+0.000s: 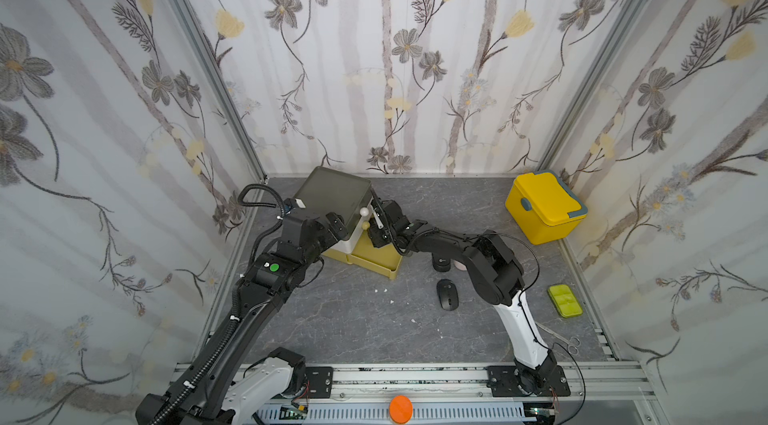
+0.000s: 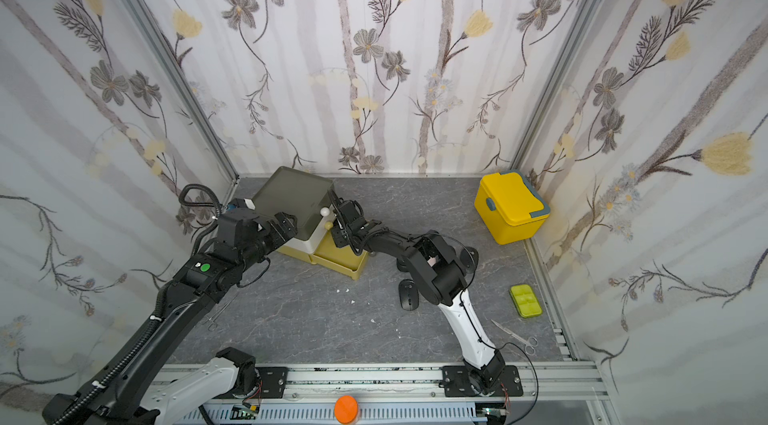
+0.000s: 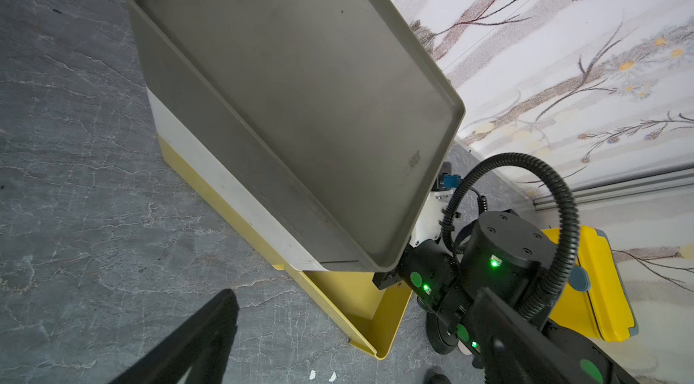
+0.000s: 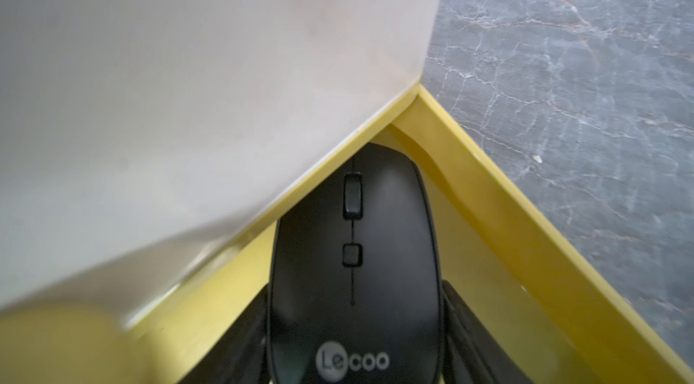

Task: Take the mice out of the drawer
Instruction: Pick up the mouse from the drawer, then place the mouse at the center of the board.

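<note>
The drawer [image 1: 332,194] [image 2: 291,194] stands at the back left, and its mustard bottom tier [image 1: 376,263] [image 3: 375,310] is pulled out. My right gripper [image 1: 380,231] [image 4: 355,318] reaches down into it. Its fingers [image 4: 454,310] lie against both sides of a black mouse [image 4: 353,269] that rests on the tier's floor beside the yellow wall [image 4: 488,194]. My left gripper [image 1: 336,227] hangs open at the box's left front corner, holding nothing; both fingers show. A black mouse [image 1: 447,295] [image 2: 409,295] lies on the table. Another black mouse [image 1: 441,263] and a pink mouse [image 1: 460,265] lie partly hidden behind my right arm.
A bright yellow lidded box [image 1: 544,206] stands at the back right. A green pill case [image 1: 564,300] and scissors [image 1: 561,337] lie along the right edge. Thin forceps [image 2: 220,312] lie near the left arm. White crumbs [image 1: 382,290] dot the table.
</note>
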`<act>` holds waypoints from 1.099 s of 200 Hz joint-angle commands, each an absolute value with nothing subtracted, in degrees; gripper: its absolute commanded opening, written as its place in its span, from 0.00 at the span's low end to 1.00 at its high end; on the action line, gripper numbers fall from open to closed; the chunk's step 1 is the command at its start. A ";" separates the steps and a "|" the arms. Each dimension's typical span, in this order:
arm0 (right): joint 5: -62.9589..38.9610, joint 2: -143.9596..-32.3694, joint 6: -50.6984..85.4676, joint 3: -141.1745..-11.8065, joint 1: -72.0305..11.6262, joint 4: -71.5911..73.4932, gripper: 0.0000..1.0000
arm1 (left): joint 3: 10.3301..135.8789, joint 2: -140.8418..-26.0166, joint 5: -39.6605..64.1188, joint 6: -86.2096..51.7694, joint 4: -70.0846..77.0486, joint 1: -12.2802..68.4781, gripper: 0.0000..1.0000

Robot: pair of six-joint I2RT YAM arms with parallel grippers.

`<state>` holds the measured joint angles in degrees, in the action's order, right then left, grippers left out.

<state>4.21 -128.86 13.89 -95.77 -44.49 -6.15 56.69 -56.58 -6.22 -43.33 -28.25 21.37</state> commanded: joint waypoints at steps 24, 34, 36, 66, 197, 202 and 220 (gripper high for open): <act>2.91 -123.98 15.03 -91.93 -43.36 -7.02 0.61 | 57.82 -56.16 -6.17 -42.89 -28.04 21.36 1.00; 3.12 -122.38 15.03 -90.31 -43.20 -7.02 0.61 | 57.90 -56.23 -5.89 -42.80 -28.09 21.36 1.00; 3.20 -122.11 14.96 -89.99 -43.17 -6.96 0.61 | 57.91 -56.24 -5.82 -42.80 -28.12 21.36 1.00; 3.21 -116.57 15.09 -85.17 -42.51 -6.94 0.61 | 58.36 -56.58 -4.29 -42.72 -27.88 21.36 1.00; 7.58 -76.34 26.11 -51.48 -34.82 -16.85 0.62 | 57.83 -58.79 0.19 -41.48 -22.36 35.47 1.00; 7.87 -75.04 26.47 -50.48 -34.56 -17.74 0.62 | 57.83 -59.00 0.06 -41.48 -22.16 36.30 1.00; 8.14 -70.68 27.97 -47.01 -33.62 -20.87 0.63 | 57.53 -59.33 -1.33 -41.48 -21.04 39.31 1.00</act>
<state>6.13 -74.81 24.75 -50.24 -34.48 -15.64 57.95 -59.07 0.19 -42.02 -24.80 36.58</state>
